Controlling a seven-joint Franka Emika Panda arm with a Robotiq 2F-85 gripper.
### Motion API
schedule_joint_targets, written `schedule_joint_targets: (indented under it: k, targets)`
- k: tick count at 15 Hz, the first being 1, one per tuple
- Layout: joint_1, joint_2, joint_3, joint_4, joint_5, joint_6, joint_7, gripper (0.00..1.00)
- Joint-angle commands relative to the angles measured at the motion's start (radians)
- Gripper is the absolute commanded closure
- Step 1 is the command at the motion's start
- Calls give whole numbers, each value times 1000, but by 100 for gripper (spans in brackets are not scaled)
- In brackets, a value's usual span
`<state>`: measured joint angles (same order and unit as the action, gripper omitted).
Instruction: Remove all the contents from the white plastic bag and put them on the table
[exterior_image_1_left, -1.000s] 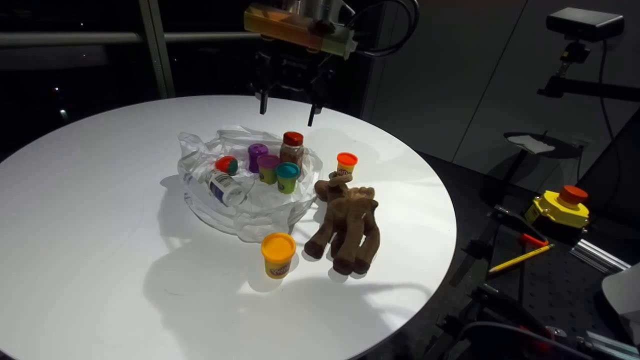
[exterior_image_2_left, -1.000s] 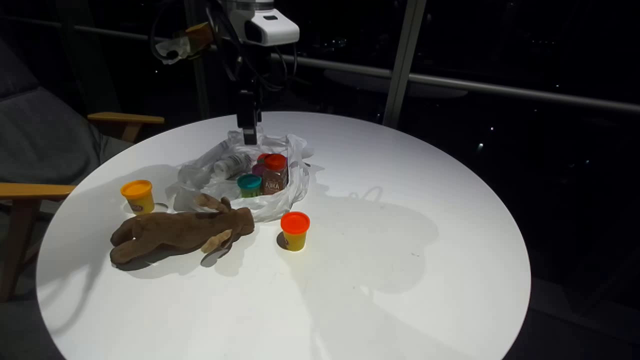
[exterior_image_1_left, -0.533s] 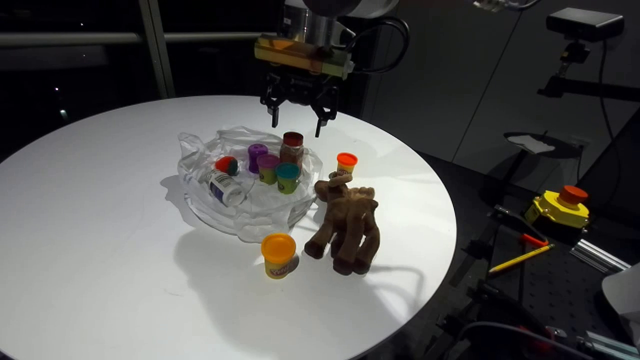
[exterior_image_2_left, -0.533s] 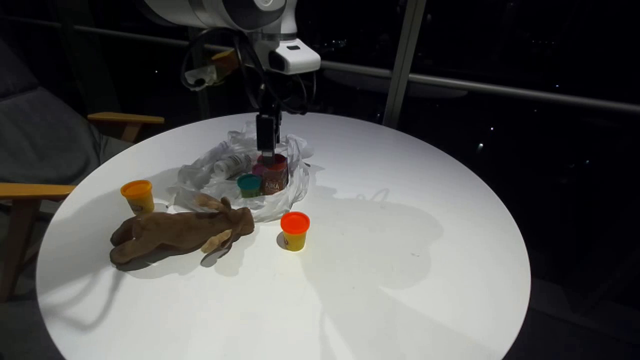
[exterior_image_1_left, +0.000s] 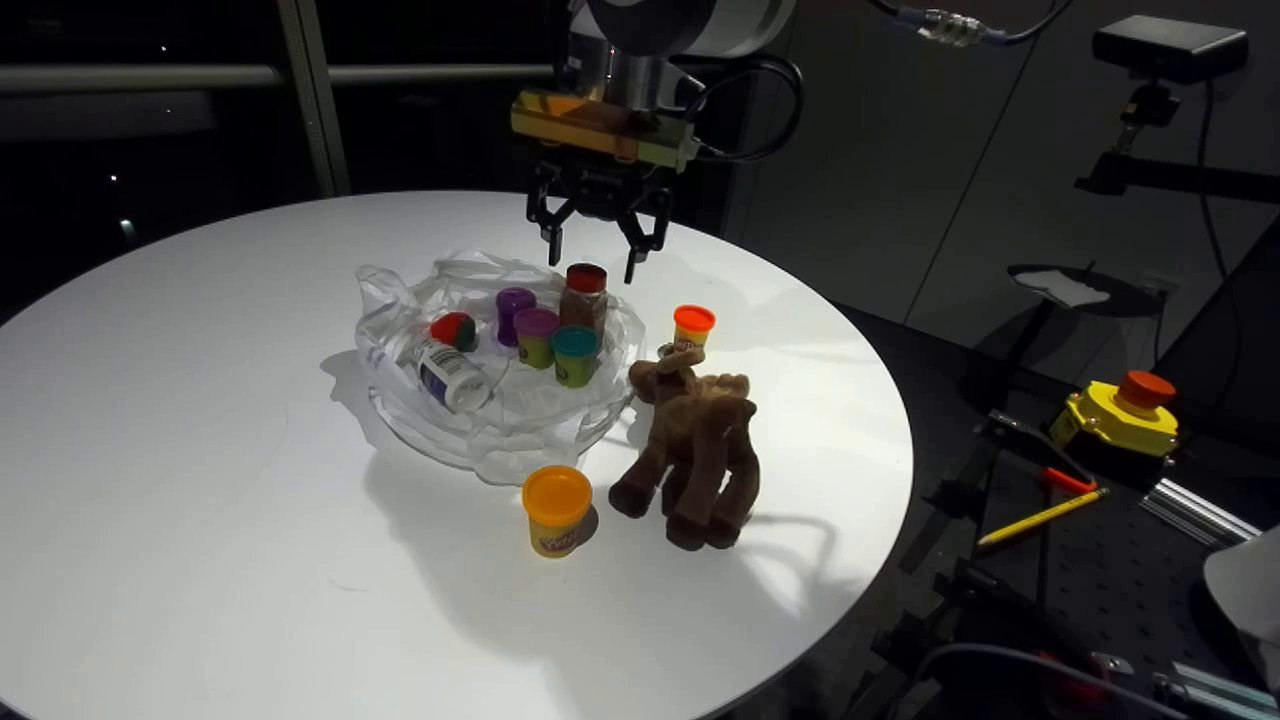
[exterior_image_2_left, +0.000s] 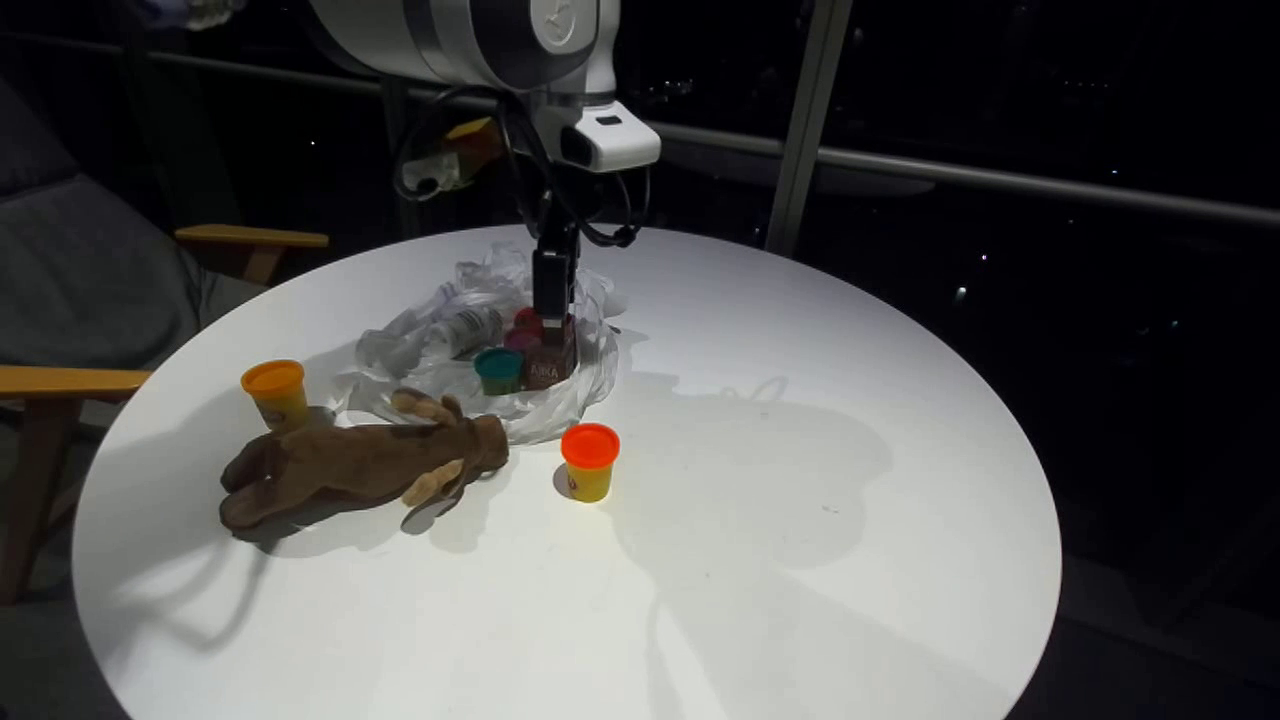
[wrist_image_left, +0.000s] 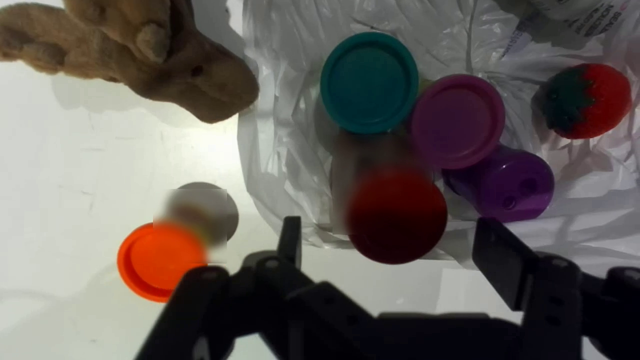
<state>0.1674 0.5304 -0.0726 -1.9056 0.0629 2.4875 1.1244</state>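
— Those black fingers (wrist_image_left: 500, 260), quick?
— Mine, wide apart; in the wrist view they flank the clear red-lidded jar (exterior_image_1_left: 583, 304), gap each side (it's blurry there).
— Jar where?
— Upright in the crumpled translucent white plastic bag (exterior_image_1_left: 510, 452), by the green teal-lidded tub (exterior_image_1_left: 575, 358) and the yellow-green purple-lidded tub (exterior_image_1_left: 536, 338).
— Out on the round white surface (exterior_image_1_left: 180, 480)?
— Brown plush animal toy (exterior_image_1_left: 700, 425), yellow orange-lidded tub (exterior_image_1_left: 557, 510), yellow red-orange-lidded tub (exterior_image_2_left: 590, 462), all near the bag.
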Motion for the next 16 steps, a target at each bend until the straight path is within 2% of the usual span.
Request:
schedule_joint_targets:
  k: [1, 5, 6, 12, 16]
  targets:
    - [-29, 7, 22, 32, 36, -17, -36, 42]
    - [-46, -9, 36, 18, 72, -7, -61, 74]
    - [-51, -12, 41, 15, 86, -3, -73, 78]
    - [-64, -38, 59, 0, 146, -5, -119, 78]
    - [-29, -174, 37, -74, 107, -26, -84, 78]
